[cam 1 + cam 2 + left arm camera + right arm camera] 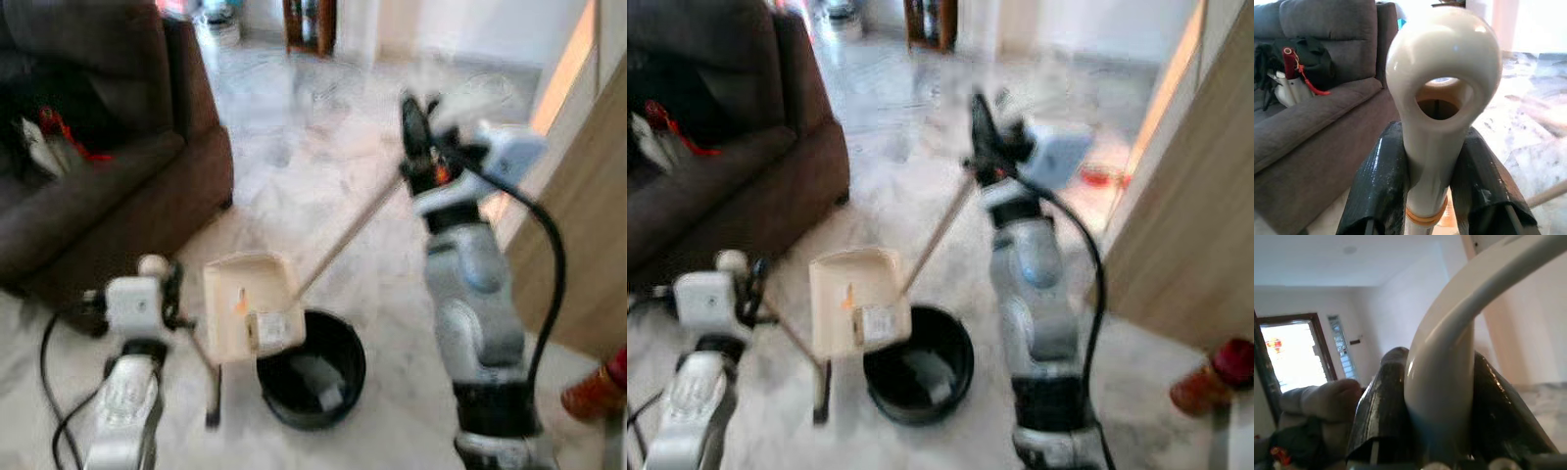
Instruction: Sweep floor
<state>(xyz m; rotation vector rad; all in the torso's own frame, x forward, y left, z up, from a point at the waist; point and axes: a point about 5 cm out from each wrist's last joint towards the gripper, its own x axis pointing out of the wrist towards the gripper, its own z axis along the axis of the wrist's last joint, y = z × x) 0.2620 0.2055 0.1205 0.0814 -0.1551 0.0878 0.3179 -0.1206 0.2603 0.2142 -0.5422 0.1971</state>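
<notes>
A cream dustpan [245,304] hangs tilted over the rim of a round black bin [323,377] that holds some pale scraps. My left gripper [162,289] is shut on the broom's long handle. In the left wrist view the handle's cream looped end [1442,88] sticks up between the black fingers [1376,191]. My right gripper [419,147] is raised at the right, shut on the top of the dustpan's handle. The thin stick [348,240] slants down from it to the dustpan. A curved white handle [1442,377] sits clamped between the fingers in the right wrist view. The broom head is on the floor left of the bin.
A dark brown sofa [98,176] stands at the left with a black bag and a red item [49,137] on it. A wooden panel [588,215] rises at the right, with a red object [598,392] on the floor by it. Pale marble floor [304,147] stretches ahead.
</notes>
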